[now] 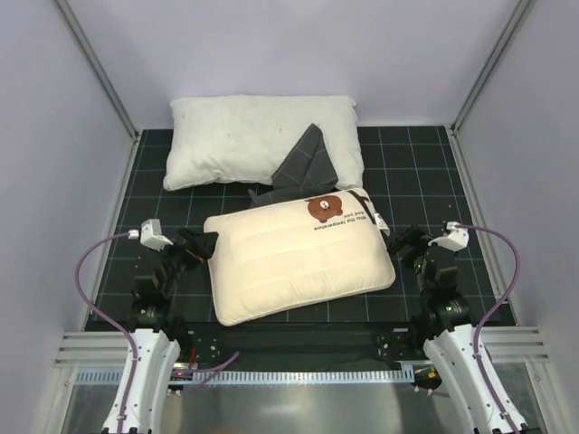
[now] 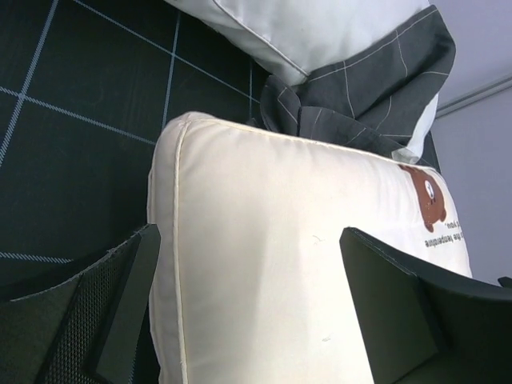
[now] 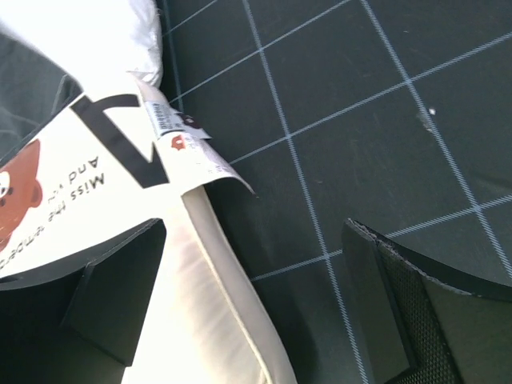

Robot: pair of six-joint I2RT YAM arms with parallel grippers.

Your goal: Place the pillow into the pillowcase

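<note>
The cream pillow [image 1: 294, 258] with a brown bear print lies flat in the middle of the mat. It also shows in the left wrist view [image 2: 280, 256] and the right wrist view [image 3: 192, 304]. The dark grey pillowcase [image 1: 303, 167] lies crumpled behind it, partly on the white pillow, and shows in the left wrist view [image 2: 360, 88]. My left gripper [image 1: 201, 246] is open, its jaws astride the pillow's left edge [image 2: 248, 312]. My right gripper [image 1: 398, 242] is open at the pillow's right edge [image 3: 256, 308], one finger over the pillow and one over the mat.
A large plain white pillow [image 1: 235, 136] lies at the back of the black grid mat [image 1: 425, 172]. White walls and metal posts close the sides. A paper tag [image 3: 192, 148] sticks out of the cream pillow's right corner.
</note>
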